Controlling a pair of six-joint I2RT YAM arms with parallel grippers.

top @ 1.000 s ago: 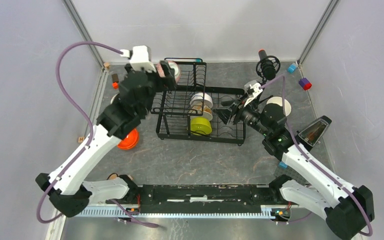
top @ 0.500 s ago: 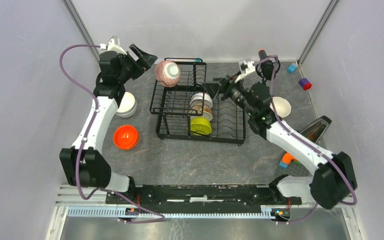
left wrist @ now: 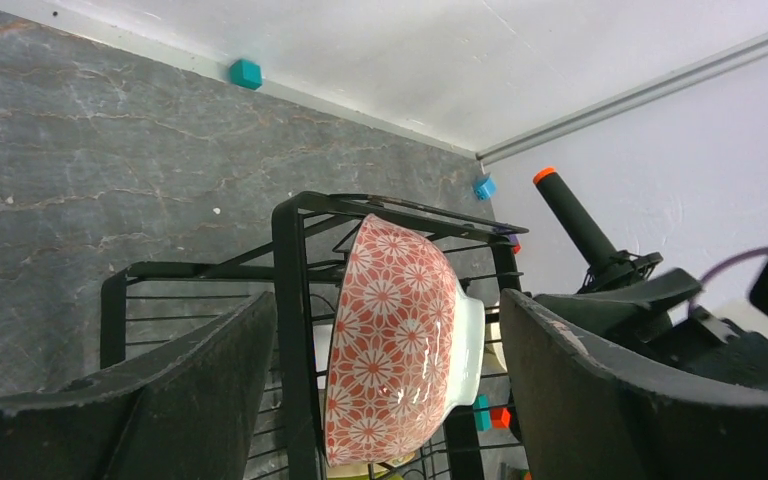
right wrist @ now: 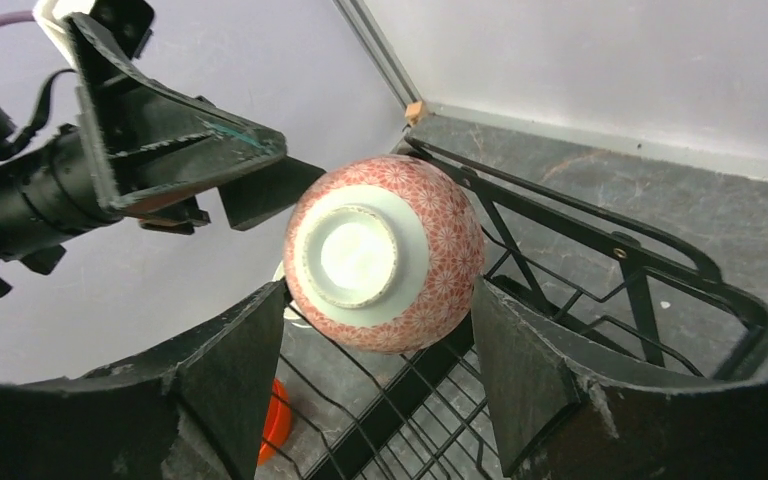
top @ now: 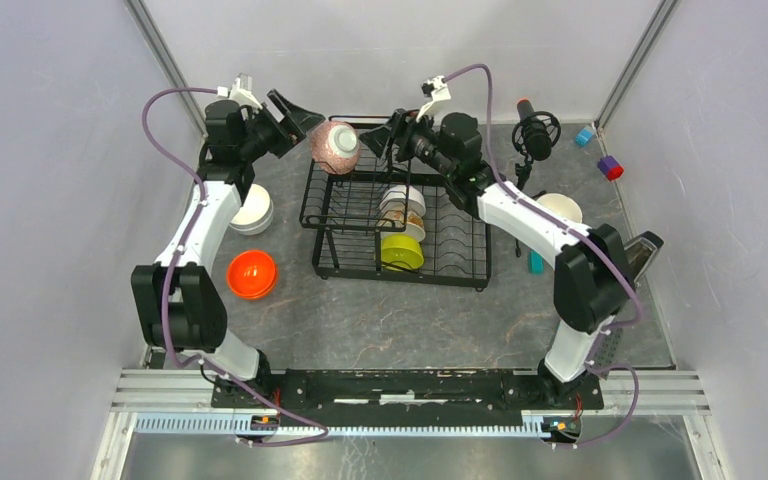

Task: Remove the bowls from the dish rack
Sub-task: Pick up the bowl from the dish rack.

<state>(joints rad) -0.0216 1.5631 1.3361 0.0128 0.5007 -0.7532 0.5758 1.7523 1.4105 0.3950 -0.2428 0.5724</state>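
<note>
Top view, pink-speckled bowl (top: 335, 147): tipped on its side at a far top corner of the dish rack (top: 360, 215), in between the two sets of fingers.
Top view, left gripper (top: 305, 124): fingers spread wide, with the bowl just past their tips.
Top view, right gripper (top: 392, 135): near the bowl on its other side; too small here to tell how its fingers stand.
Top view only: a lime green bowl (top: 401, 252) and white bowls (top: 403, 205) wait lower in the rack, well away from both sets of fingers. An orange bowl (top: 251, 274) sits on the table (top: 390, 320).
Left wrist view, fingers (left wrist: 180, 400): spread, pinching nothing. The bowl is past the tips, in the middle, with a gap on each side.
Left wrist view only: the bowl's flowery side, leaning on the rack's black top bar.
Right wrist view, fingers (right wrist: 540, 400): spread wide, holding nothing, with the bowl in the middle past their tips.
Right wrist view only: the bowl's round white foot faces these fingers.
How it will handle: it looks hard and shiny, so probably slippery, a bit heavy, and easy to break if dropped.
Where to hold: I think the thin rim, one finger inside and one outside. The round belly may slip out.
</note>
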